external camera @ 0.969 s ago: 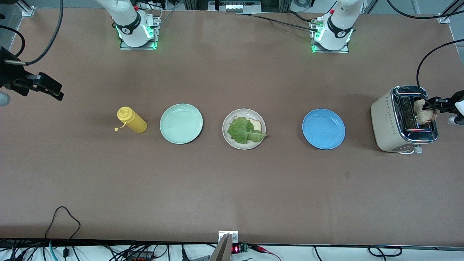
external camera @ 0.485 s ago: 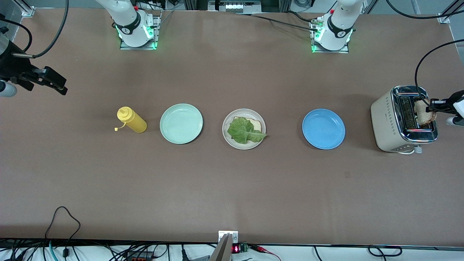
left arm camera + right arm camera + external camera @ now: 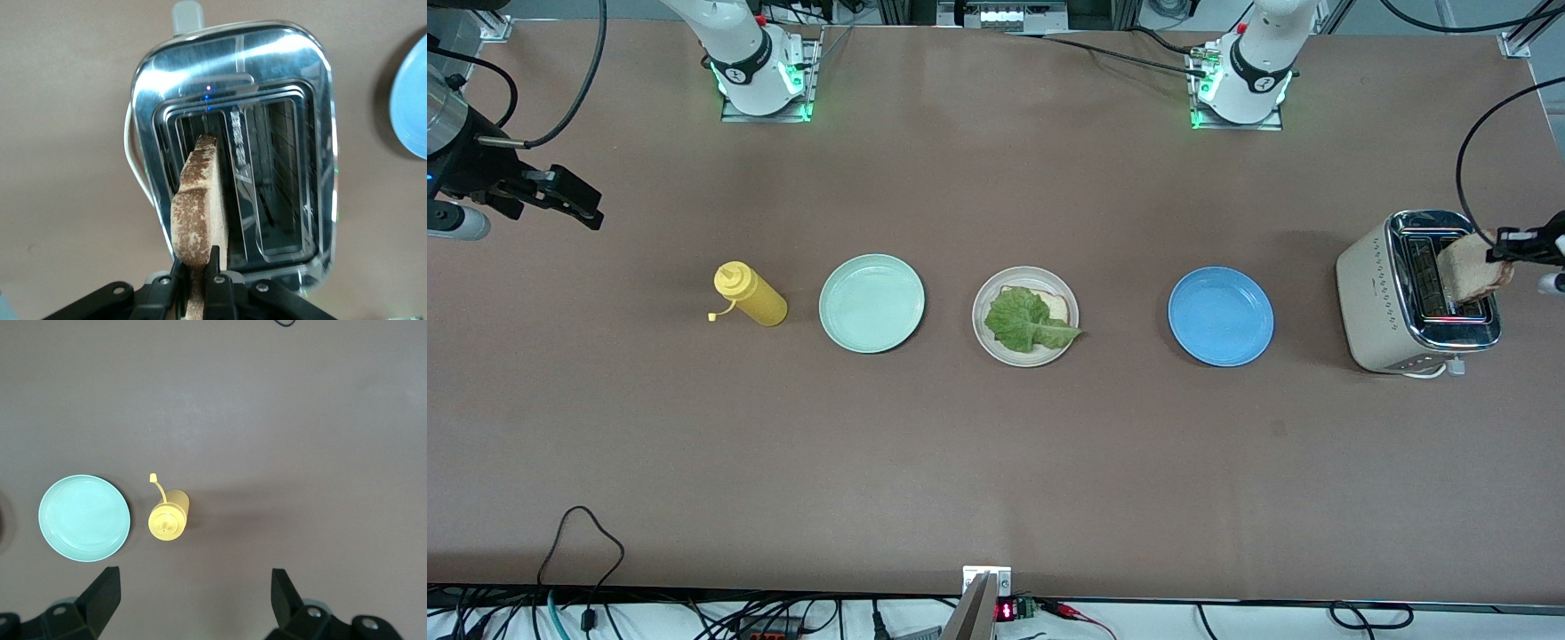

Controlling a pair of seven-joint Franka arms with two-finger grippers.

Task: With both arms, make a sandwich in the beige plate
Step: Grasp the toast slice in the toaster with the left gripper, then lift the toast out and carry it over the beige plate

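We read this as the top-slice step: left gripper clamped on the toast over the toaster. Right gripper waits, jaws apart. Next: carry toast onto lettuce in beige plate.

Beige plate holds bread slice under lettuce.

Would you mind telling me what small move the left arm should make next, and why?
Probably lift straight up. The left hand is shut on the bread slice, whose lower end is not yet clear of the toaster slot. Once free, it can go to the beige plate, where lettuce lies on bread. The right hand waits open.
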